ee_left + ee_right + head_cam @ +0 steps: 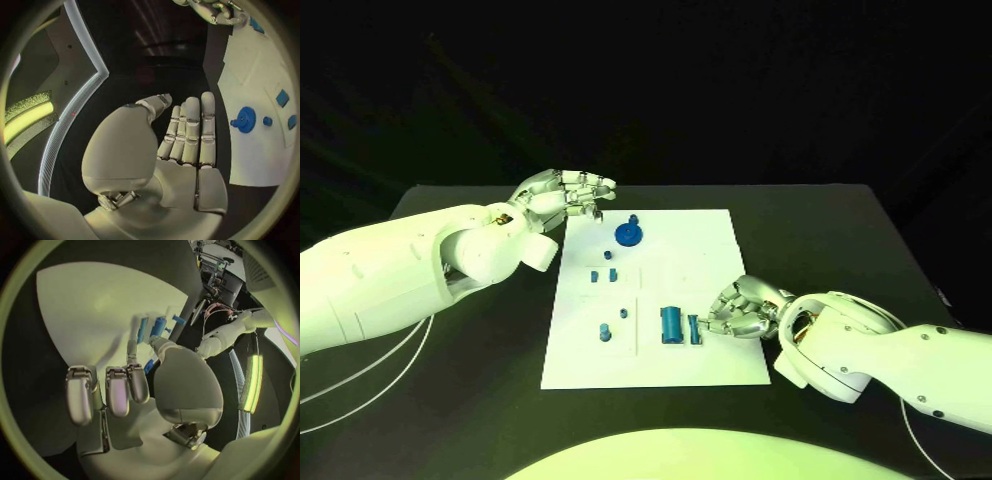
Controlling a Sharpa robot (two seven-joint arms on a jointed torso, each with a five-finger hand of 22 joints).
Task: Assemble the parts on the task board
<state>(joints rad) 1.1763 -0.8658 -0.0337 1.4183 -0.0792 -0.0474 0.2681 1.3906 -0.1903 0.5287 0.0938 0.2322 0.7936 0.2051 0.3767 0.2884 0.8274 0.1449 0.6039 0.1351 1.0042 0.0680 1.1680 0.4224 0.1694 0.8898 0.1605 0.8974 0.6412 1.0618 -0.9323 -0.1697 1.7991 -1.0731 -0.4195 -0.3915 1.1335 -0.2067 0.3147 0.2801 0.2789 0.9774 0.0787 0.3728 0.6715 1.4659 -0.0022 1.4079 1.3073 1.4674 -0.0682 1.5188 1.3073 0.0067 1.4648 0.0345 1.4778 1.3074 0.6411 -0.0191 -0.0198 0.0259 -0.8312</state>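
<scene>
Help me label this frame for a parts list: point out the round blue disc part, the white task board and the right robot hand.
Round blue disc part point(630, 234): head view, on its flat top face.
White task board point(697, 240): head view, on a bare patch near its far right corner.
Right robot hand point(741, 309): head view, on the back of the hand.

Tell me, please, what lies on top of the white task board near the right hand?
Two blue parts lie on the task board beside the right hand; whatever lies under its fingers is covered.
</scene>
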